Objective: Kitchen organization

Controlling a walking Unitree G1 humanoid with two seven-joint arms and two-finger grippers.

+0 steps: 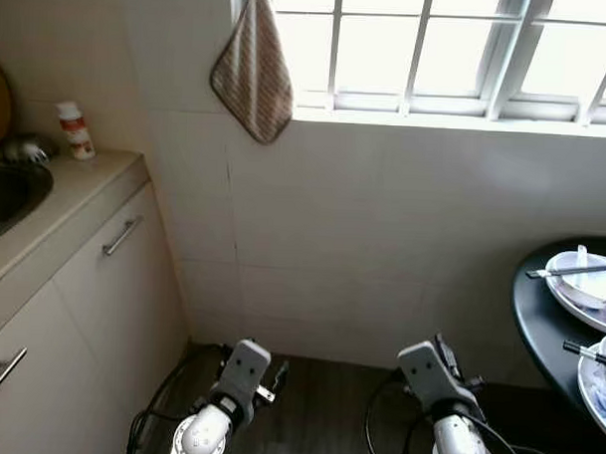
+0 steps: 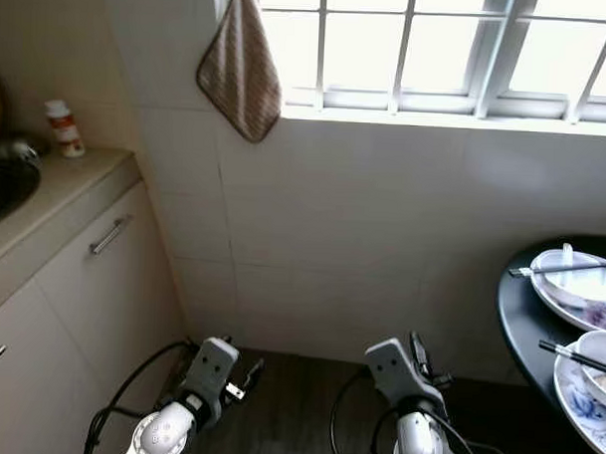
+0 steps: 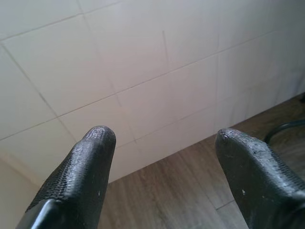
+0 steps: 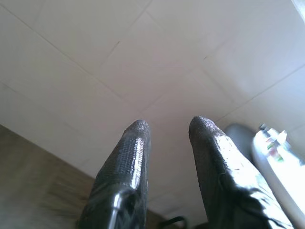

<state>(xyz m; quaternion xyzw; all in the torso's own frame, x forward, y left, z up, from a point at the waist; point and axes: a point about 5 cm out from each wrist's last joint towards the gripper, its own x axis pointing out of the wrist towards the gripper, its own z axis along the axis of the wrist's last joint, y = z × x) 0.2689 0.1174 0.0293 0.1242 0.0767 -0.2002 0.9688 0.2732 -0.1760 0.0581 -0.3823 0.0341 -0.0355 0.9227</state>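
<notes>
A round black table (image 1: 535,313) at the right edge carries white plates (image 1: 584,285) with chopsticks (image 1: 572,269) laid across, and white bowls. To the left, a beige counter (image 1: 80,184) holds a metal sink (image 1: 5,199) and a small white bottle with a red label (image 1: 75,129). Both arms are low in front of the tiled wall. My left gripper (image 3: 162,138) is open, its fingers wide apart with nothing between them. My right gripper (image 4: 167,126) is open with a narrower gap and holds nothing; the table's plates (image 4: 279,157) lie off to its side.
A striped brown cloth (image 1: 254,71) hangs at the left edge of the barred window (image 1: 439,47). Cabinet doors with bar handles (image 1: 121,236) stand under the counter. Black cables (image 1: 157,406) trail over the dark wood floor by the wall.
</notes>
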